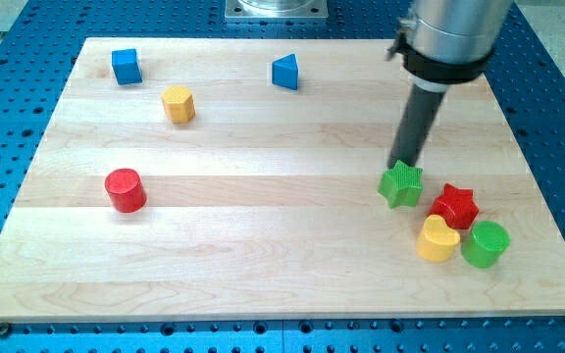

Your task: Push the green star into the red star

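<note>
The green star (401,185) lies at the view's right on the wooden board (263,245). The red star (455,206) lies just to its lower right, a narrow gap apart or just touching. My tip (401,164) stands at the green star's top edge, touching it or nearly so. The dark rod rises from there to the grey arm (449,34) at the view's top right.
A yellow block (438,239) and a green cylinder (485,244) sit just below the red star. A red cylinder (125,189) is at the left. A blue cube (126,66), a yellow hexagonal block (178,103) and a blue triangular block (285,72) are near the top.
</note>
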You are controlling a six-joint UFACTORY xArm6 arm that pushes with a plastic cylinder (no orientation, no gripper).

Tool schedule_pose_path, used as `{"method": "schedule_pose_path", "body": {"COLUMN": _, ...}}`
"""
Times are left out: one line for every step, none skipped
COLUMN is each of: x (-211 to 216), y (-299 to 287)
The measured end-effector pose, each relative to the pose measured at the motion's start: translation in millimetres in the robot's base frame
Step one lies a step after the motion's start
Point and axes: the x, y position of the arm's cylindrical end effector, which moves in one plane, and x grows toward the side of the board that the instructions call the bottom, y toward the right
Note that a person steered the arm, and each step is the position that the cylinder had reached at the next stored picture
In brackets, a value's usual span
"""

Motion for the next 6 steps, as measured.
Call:
{"method": "schedule_pose_path", "body": {"x": -3, "y": -32}}
{"method": "schedule_pose_path", "body": {"x": 31, "y": -32}}
{"method": "schedule_pose_path", "body": {"x": 36, "y": 0}}
{"method": "schedule_pose_path", "body": {"x": 10, "y": -27}}
{"method": "schedule_pose_path", "body": {"x": 42, "y": -124}}
{"method": "schedule_pose_path", "body": {"x": 152, "y": -246}}
